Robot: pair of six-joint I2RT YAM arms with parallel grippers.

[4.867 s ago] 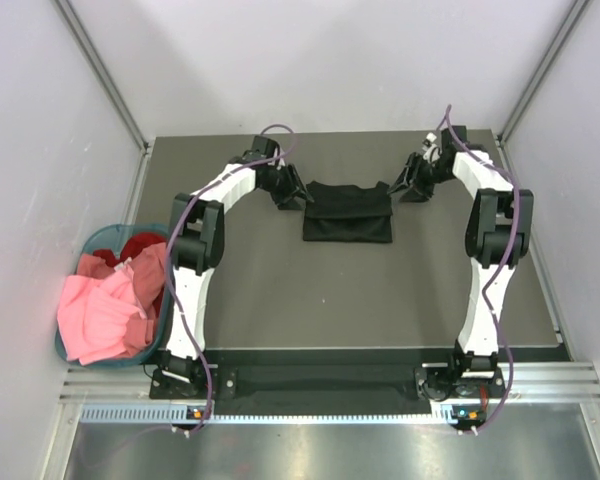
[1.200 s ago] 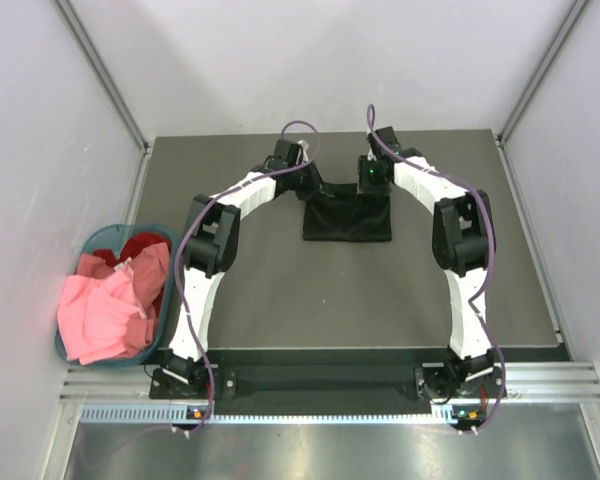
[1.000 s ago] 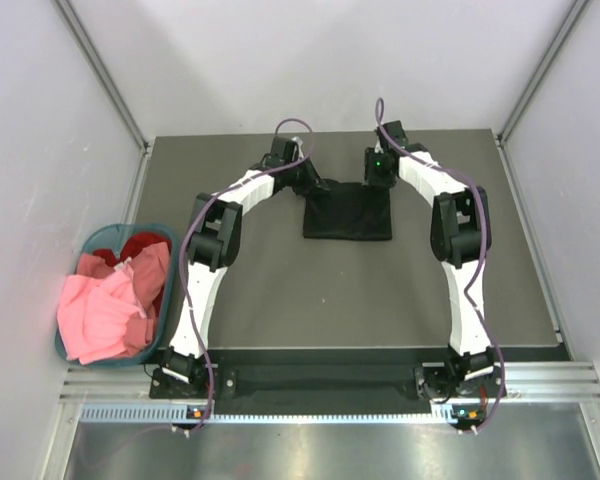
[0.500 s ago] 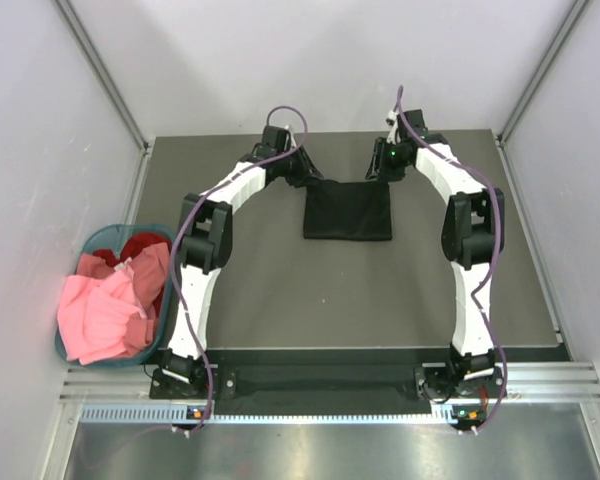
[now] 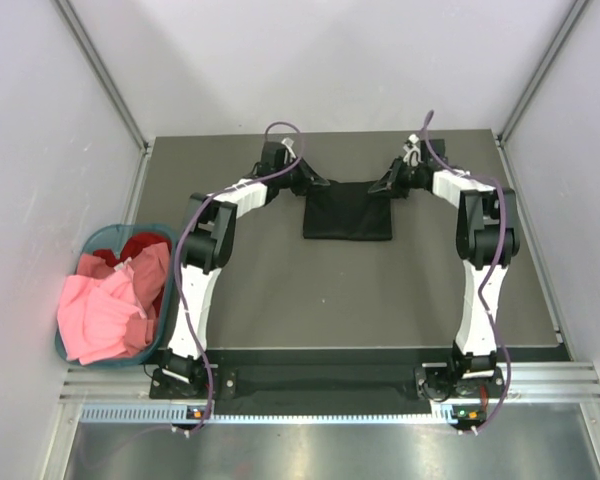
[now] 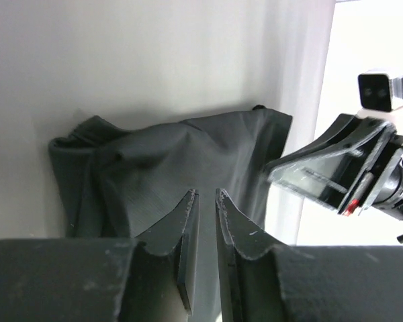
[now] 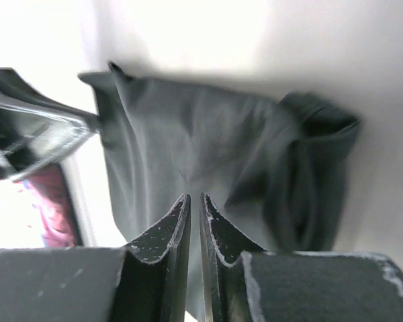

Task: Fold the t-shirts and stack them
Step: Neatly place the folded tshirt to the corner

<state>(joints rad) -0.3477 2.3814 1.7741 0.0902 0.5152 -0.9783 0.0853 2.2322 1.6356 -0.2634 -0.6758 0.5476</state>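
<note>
Left hand and right hand, each nearly pressed together with no pinch visible, flank the folded plain black fabric t-shirt just beneath their fingertips; a snagged layer would likely undo the fold.

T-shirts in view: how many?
3: the black t-shirt folded at the table's far middle, the pink t-shirt and red t-shirt heaped in the teal basket at left; more may lie hidden there.

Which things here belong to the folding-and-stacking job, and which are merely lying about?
Job: black t-shirt, folded on the table; pink t-shirts; red t-shirt.
Lying about: teal basket, holding the pink and red ones.
</note>
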